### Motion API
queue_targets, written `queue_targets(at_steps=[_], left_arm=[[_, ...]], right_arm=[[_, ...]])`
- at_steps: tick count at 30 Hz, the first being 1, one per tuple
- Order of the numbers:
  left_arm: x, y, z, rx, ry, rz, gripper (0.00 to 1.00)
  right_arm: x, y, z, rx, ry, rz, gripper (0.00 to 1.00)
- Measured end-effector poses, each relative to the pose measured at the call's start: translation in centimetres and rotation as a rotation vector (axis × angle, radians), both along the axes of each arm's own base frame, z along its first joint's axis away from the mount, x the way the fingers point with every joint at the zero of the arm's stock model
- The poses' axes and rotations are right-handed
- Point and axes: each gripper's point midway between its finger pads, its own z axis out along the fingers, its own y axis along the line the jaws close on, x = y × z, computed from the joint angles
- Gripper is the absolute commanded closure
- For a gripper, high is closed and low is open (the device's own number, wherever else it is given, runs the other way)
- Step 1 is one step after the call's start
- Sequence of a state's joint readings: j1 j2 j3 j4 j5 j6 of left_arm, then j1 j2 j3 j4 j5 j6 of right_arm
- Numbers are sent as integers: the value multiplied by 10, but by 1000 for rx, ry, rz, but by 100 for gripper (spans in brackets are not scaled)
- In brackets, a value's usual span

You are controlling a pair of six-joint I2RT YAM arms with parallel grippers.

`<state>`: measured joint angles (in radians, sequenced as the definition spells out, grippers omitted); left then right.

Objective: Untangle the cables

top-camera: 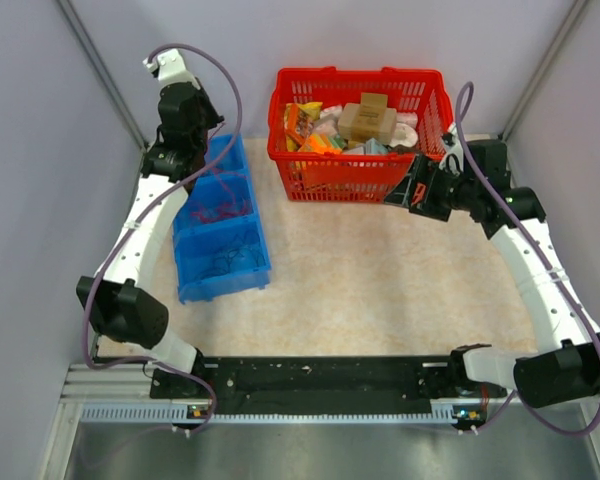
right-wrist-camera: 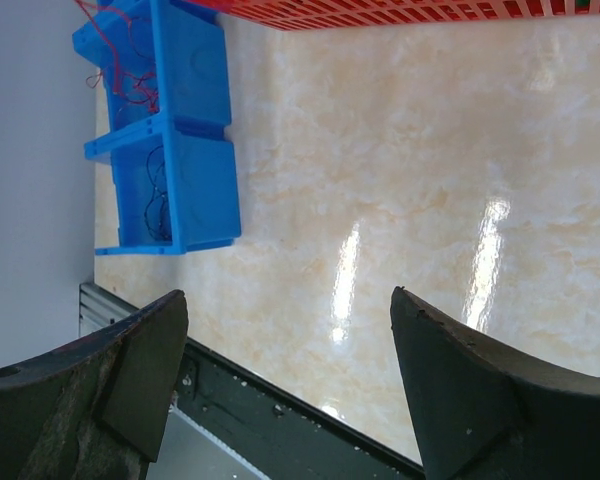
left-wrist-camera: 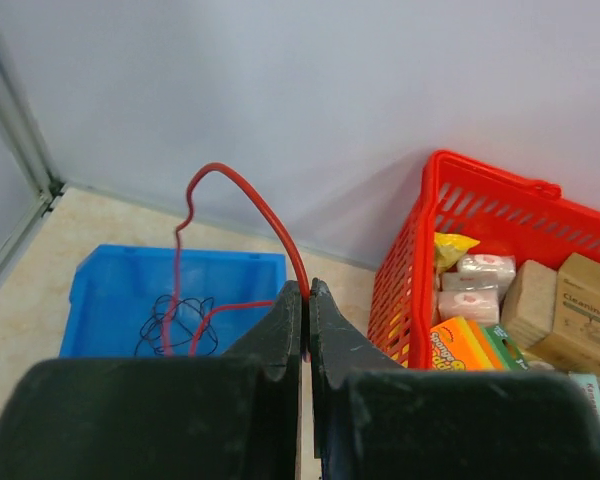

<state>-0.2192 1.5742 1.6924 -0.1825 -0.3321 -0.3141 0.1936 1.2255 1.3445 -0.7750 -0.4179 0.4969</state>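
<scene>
A red cable [left-wrist-camera: 242, 183] arcs up from my left gripper [left-wrist-camera: 306, 288], which is shut on it above the blue bin [left-wrist-camera: 110, 285]. Its other end hangs down to the red cables in the bin's middle compartment. From above, the left gripper [top-camera: 202, 122] hovers over the bin's far end. Loose red cables [top-camera: 217, 210] lie in the middle compartment and dark cables [top-camera: 228, 258] in the near one. My right gripper [top-camera: 407, 190] stands open and holds nothing, beside the red basket's front right corner. Between its fingertips [right-wrist-camera: 285, 292] only table shows.
A red basket [top-camera: 290, 150] full of packaged goods stands at the back centre, close to both grippers. The blue bin [top-camera: 185, 285] lies along the left side. A black rail [top-camera: 310, 375] runs along the near edge. Grey walls close in at left, right and back.
</scene>
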Motion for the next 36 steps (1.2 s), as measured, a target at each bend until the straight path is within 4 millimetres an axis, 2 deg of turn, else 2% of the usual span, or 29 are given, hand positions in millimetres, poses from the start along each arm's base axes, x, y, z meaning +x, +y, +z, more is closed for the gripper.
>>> queue_targets(at_steps=[2,4,10,14,23,29,36], left_arm=[[-1,4,-5,4,20,18,100],[-5,7,-1,-4,11,35,100],[-29,17,10,-34,-17,68,100],[-35,21,4,-63,-17,93,100],[-25,40,-50,-108,147,269,100],[-32,55,-88,-176,251,422,100],[-37,63,-133,-357,328,574,100]], right_arm=[[0,-1,-1,-3,5,-2,20],[0,-1,-3,-6,13,0,20],[10,3,-17,-12,68,11,20],[14,5,-26,-13,101,17,21],[14,6,-26,-14,97,28,21],[14,6,-26,-16,96,29,21],[14,6,-26,-16,97,29,21]])
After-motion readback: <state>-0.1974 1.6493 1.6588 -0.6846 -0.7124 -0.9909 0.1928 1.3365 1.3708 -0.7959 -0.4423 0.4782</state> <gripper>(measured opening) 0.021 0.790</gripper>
